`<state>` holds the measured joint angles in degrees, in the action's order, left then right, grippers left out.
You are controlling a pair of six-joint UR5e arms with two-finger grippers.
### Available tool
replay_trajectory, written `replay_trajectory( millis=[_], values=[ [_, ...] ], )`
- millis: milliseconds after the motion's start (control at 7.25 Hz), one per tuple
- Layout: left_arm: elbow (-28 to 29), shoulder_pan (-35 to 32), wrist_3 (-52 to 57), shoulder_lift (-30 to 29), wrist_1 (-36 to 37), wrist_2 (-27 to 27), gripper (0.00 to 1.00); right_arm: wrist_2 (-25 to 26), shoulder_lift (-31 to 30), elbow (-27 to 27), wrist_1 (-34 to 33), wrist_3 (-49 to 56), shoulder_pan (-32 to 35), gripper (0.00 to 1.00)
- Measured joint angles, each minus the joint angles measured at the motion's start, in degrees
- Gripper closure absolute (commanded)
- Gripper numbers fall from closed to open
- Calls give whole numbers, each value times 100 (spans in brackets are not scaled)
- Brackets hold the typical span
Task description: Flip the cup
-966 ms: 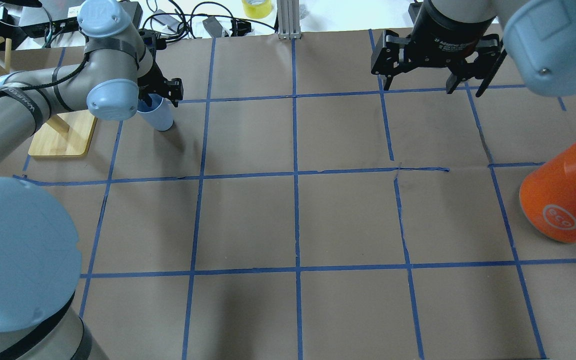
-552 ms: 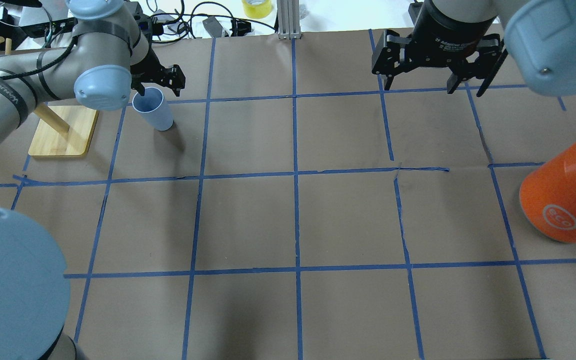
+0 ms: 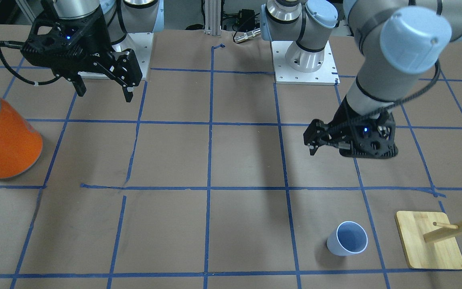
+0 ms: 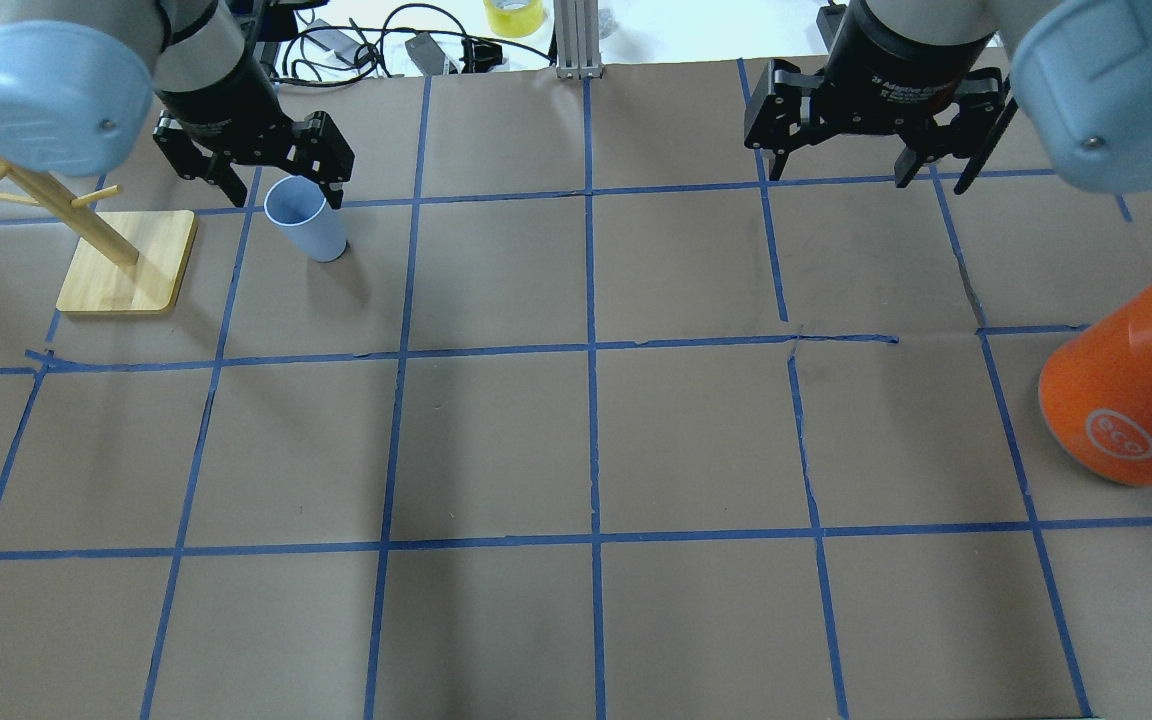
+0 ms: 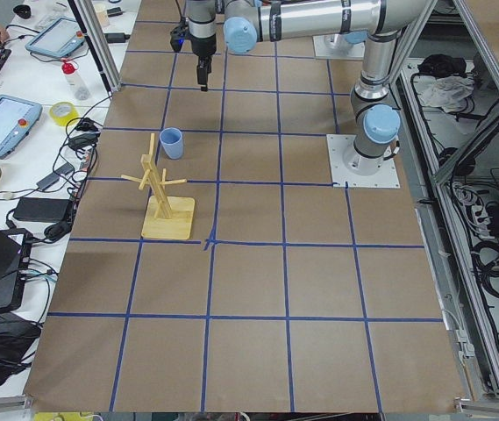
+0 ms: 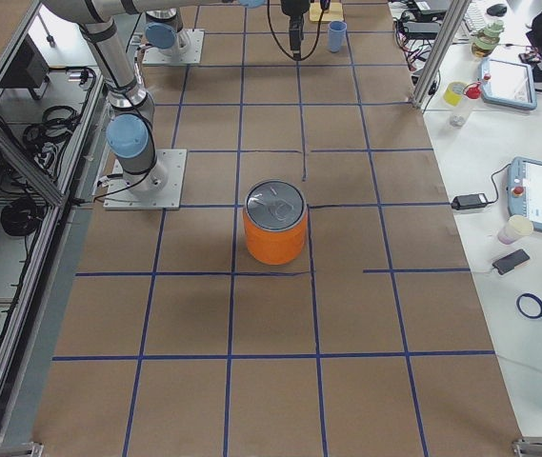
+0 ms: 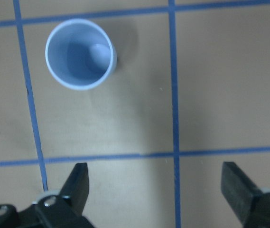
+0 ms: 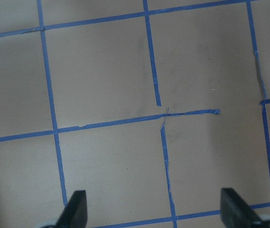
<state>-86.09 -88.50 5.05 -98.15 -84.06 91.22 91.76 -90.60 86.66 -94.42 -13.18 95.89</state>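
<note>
The pale lavender-blue cup (image 4: pixel 306 225) stands upright, rim up, on the brown paper at the far left, next to the wooden stand. It also shows in the front view (image 3: pixel 347 239) and in the left wrist view (image 7: pixel 80 53). My left gripper (image 4: pixel 283 190) is open and empty. It hangs above the table beside the cup without touching it, and it shows in the left wrist view (image 7: pixel 156 190). My right gripper (image 4: pixel 856 170) is open and empty over the far right of the table, also seen in the front view (image 3: pixel 104 93).
A large orange can (image 4: pixel 1126 390) with a silver top stands at the right edge. A wooden peg stand (image 4: pixel 126 265) on a bamboo base sits just left of the cup. Cables and a yellow tape roll (image 4: pixel 513 15) lie beyond the far edge.
My left gripper had a finger in the cup's rim. It has let go, risen and turned, and the arm has pulled back. The cup stays upright. The right arm has not moved.
</note>
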Motion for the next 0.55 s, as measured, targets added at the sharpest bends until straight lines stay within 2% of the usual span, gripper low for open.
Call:
replay_trajectory(
  millis=[276, 552],
  values=[
    [-55, -242, -248, 663, -449, -4, 0, 0, 6, 0, 2, 0, 1, 0],
    [-143, -303, -393, 950, -313, 1, 0, 0, 7, 0, 2, 8, 7, 0]
  ],
)
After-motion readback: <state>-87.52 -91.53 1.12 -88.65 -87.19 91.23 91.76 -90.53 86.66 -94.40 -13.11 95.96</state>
